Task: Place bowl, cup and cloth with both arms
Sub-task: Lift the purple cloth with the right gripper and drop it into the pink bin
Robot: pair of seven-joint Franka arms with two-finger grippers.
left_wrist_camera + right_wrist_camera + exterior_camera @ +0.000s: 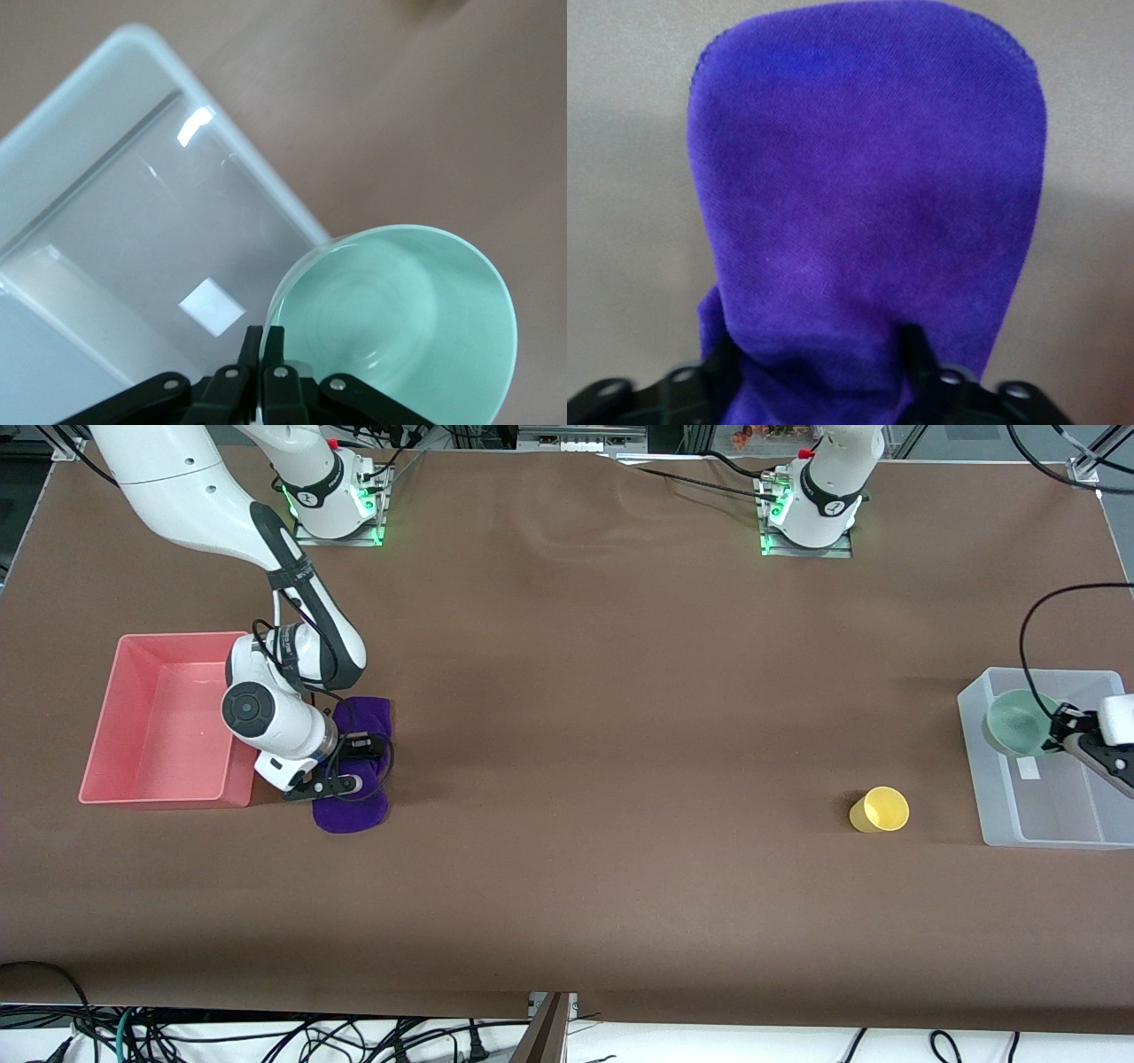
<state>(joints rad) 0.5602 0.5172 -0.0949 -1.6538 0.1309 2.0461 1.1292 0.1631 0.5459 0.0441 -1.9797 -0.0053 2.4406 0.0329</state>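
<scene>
Two white robot arms work at a brown table. The left gripper [1059,731] is over the clear bin [1045,833] at the 3 o'clock edge of the front view. Its jaws are pressed together, pinching the rim of the tilted bowl [1016,723], which hangs over the bin's corner and wall, partly out past it in the left wrist view. The cup [880,810] stands alone on the table, near the bin at about 4 o'clock.

At 9 o'clock, the right gripper [341,766] is down on the cloth [359,810], which lies just beside the pink tray [106,717]. In the right wrist view its fingers [917,350] sit either side of a bunched fold of cloth, apparently closing on it.

Risks, as judgements: the bowl is held by a thin rim pinch, so it may swivel or slip; let go here, it could strike the bin wall and tip out. The cloth grip may catch only a small fold, which could pull free on lifting or drag over the tray edge.

No readable writing; a blank white label sits on the bin floor.
</scene>
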